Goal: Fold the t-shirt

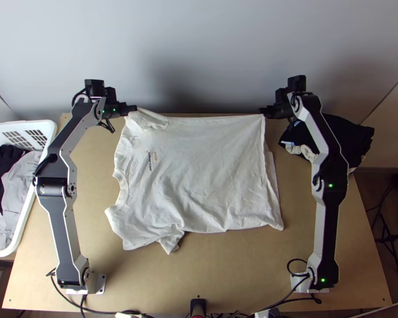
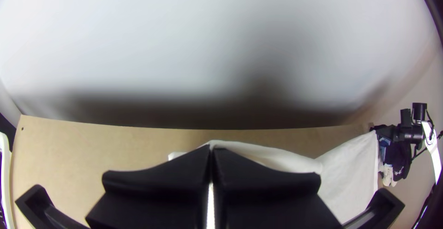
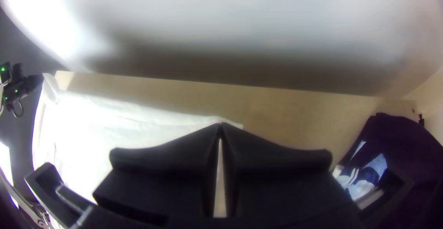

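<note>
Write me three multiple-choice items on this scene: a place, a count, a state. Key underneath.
1. Where is the white plastic basket?
A) Left of the white fabric t-shirt
B) Right of it
C) On top of it

2. At how many places is the t-shirt's far edge pinched?
A) None
B) One
C) Two

3. How does the t-shirt lie?
A) Rolled up
B) Mostly spread out
C) Folded into a small square

1 A: the basket stands at the left side of the light wooden table.
2 C: the left black flat-fingered tool and its right twin each pinch it.
3 B: its body lies broad across the table.
</note>
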Robot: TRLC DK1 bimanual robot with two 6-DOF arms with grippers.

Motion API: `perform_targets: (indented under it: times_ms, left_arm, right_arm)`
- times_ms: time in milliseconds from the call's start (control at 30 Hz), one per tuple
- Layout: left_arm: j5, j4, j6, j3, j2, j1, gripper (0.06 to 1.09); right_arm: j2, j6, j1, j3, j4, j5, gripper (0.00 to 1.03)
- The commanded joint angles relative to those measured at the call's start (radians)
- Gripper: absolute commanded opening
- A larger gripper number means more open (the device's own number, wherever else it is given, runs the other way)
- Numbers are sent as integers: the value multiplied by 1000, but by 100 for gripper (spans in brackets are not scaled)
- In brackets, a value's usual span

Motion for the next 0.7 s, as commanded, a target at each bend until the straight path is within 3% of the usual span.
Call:
perform_targets:
  times_ms: [0,667]
  left_arm:
    - [0,-2,-4,1,-43,9,9]
    - [58,-74,-78,83,-460,31,9]
  right_arm:
    - [-32,5,3,0,-1,-2,3]
    - [-388,31,20,12,4,-2,3]
